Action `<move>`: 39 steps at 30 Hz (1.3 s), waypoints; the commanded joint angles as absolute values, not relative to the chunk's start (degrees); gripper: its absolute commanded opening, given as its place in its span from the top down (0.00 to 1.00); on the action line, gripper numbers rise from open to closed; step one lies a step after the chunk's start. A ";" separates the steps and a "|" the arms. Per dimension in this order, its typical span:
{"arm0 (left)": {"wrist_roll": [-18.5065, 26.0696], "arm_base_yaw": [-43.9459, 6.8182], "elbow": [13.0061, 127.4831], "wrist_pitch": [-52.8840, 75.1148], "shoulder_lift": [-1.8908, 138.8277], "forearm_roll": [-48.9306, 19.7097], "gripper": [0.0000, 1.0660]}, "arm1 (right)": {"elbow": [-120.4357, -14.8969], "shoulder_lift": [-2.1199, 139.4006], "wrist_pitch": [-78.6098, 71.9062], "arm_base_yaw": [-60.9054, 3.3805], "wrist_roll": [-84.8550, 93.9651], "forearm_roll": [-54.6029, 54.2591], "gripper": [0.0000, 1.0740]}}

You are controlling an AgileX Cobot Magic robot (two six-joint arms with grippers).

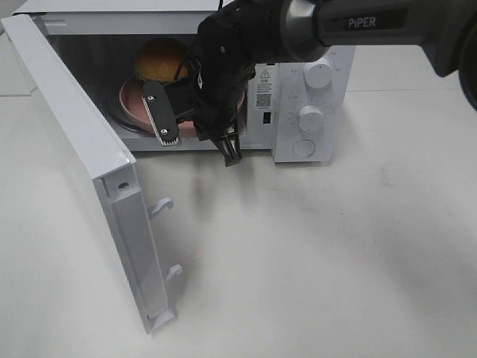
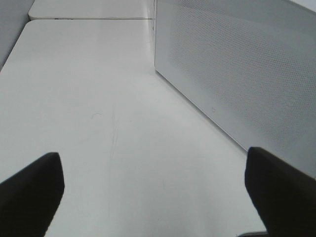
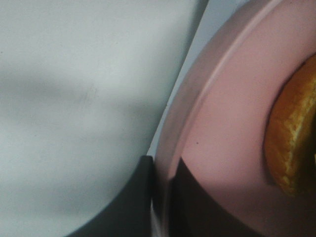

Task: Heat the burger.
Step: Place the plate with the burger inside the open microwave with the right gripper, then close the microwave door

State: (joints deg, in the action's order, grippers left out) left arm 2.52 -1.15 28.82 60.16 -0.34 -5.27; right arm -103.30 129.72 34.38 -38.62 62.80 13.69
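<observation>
White microwave [image 1: 313, 89], door [image 1: 82, 142] swung wide to admit the pink plate [image 1: 133, 104]; the burger [image 1: 160, 60] sits on it inside the cavity. The right gripper [image 3: 163, 165] pinches the plate's rim, seemingly to seat it, while the left gripper [image 2: 153, 170], spread wide and empty, hangs above the table [image 2: 98, 98] beside the microwave

A matte white flat tabletop [image 1: 335, 261] is carrying a white box-shaped microwave oven [image 1: 313, 153] at its far side. In front of the oven, even diffuse light is laying blurred grey shadows [image 1: 223, 198] on the tabletop. To the right of the oven, a thin seam [image 1: 417, 91] is crossing the surface. Beside the oven's white dot-patterned panel [image 2: 237, 74], faint hairline scratches [image 2: 112, 138] are marking the tabletop, and a second white panel [image 2: 89, 9] is adjoining it beyond another seam.
</observation>
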 commanded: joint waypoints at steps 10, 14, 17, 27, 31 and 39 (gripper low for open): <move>2.46 -1.43 28.65 59.36 -1.43 -5.44 0.15 | -112.93 134.65 33.80 -38.33 59.30 16.33 0.99; 2.46 -1.43 28.65 59.36 -1.43 -5.44 0.15 | -114.59 136.25 33.69 -37.99 59.30 16.33 0.98; 2.46 -1.43 28.65 59.36 -1.43 -5.44 0.15 | -115.28 136.94 33.63 -37.64 57.35 16.33 0.96; 2.46 -1.43 28.65 59.36 -1.43 -5.44 0.15 | -115.68 137.40 33.35 -37.59 55.23 16.50 0.68; 2.46 -1.43 28.65 59.36 -1.43 -5.44 0.15 | -115.68 137.40 33.52 -37.59 54.49 15.99 0.57; 2.46 -1.43 28.65 59.36 -1.43 -5.44 0.15 | -113.10 135.56 33.23 -37.59 53.00 13.64 0.47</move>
